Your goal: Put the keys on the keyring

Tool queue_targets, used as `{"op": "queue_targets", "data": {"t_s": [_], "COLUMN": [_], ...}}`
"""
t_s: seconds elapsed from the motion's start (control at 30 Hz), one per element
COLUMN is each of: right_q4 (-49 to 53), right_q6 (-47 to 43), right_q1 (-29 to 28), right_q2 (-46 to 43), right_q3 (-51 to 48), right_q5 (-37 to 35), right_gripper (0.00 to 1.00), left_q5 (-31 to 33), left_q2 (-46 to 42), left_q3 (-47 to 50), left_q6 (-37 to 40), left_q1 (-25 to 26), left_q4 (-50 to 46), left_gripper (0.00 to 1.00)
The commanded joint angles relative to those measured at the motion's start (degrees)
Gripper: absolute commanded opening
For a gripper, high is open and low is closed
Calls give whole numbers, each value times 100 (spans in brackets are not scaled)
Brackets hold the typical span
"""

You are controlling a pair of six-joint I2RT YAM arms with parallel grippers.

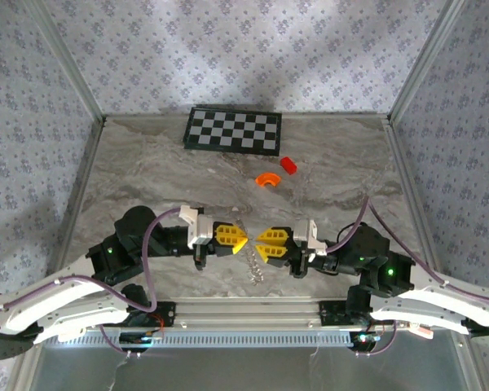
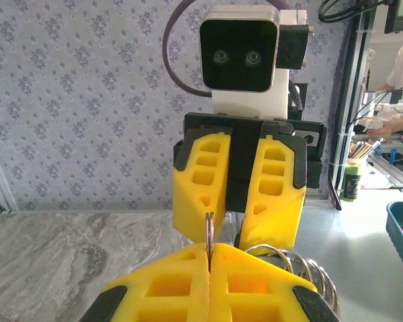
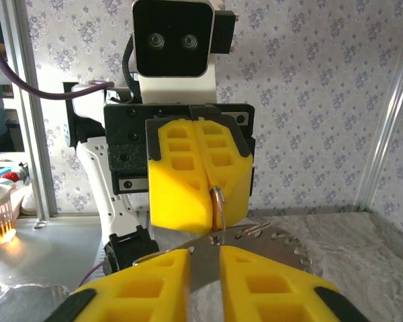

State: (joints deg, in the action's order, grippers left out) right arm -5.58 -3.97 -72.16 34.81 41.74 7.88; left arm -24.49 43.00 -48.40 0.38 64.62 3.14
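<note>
Nearest the arm bases, the left gripper (image 1: 243,238) and the right gripper (image 1: 259,242) meet tip to tip above the front of the grey marbled bench (image 1: 147,171).

Left gripper: its yellow fingers (image 2: 168,288) are pressed fully together. A thin silver metal keyring (image 2: 209,233) is pinched edge-on in the seam and stands upright out of the fingertips. The right wrist view confirms this, with the keyring (image 3: 217,201) projecting from the closed yellow tips.

Right gripper (image 3: 205,260): the jaws stand narrowly apart. A thin silver wire loop stands just beyond the gap between the tips. Whether the fingers (image 3: 262,282) touch it cannot be determined.

Keys: a bunch of silver toothed keys (image 3: 282,241) lies beside and slightly below the keyring. From overhead the bunch (image 1: 255,267) hangs under the meeting point, toward the near edge of the bench. Several silver wire loops (image 2: 309,272) show just beside the left fingertips. How the keys connect to the keyring is too small to make out.

Farther back, an orange curved plastic piece (image 1: 268,178) rests on the bench, with a small red block (image 1: 288,165) just beyond it. The two are close together but apart.

At the far edge, a black-and-white checkerboard panel (image 1: 233,130) lies flat against the patterned back wall (image 1: 244,49).
</note>
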Motion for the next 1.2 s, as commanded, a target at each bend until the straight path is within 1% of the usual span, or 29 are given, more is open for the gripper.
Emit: {"op": "queue_targets", "data": {"t_s": [0.0, 0.13, 0.37, 0.77, 0.83, 0.93, 1.1, 1.17], "right_q4": [-275, -320, -303, -285, -277, -235, -151, -111], "right_q6": [6, 10, -8, 10, 10, 2, -16, -42], "right_q1": [-41, -44, -39, -43, -41, -37, -42, -39], "right_q2": [-54, -44, 17, 87, 105, 147, 145, 132], "right_q3": [35, 27, 65, 85, 98, 129, 155, 167], "right_q5": [-81, -65, -159, -269, -278, -295, -367, -449], "right_gripper": [26, 27, 24, 23, 21, 15, 0, 0], "left_q5": [-161, -178, -230, -329, -329, -311, -225, -119], "left_q2": [9, 26, 65, 79, 93, 90, 81, 93], "left_q3": [-49, -48, -58, -75, -73, -73, -69, -74], "left_q6": [-38, -38, -26, -34, -31, -45, -24, 5], "left_q1": [-11, -11, -11, -11, -11, -8, -11, -12], "left_q4": [328, 332, 335, 312, 309, 328, 276, 196], "left_gripper": [0, 0, 0, 0, 0, 0, 0, 0]}}
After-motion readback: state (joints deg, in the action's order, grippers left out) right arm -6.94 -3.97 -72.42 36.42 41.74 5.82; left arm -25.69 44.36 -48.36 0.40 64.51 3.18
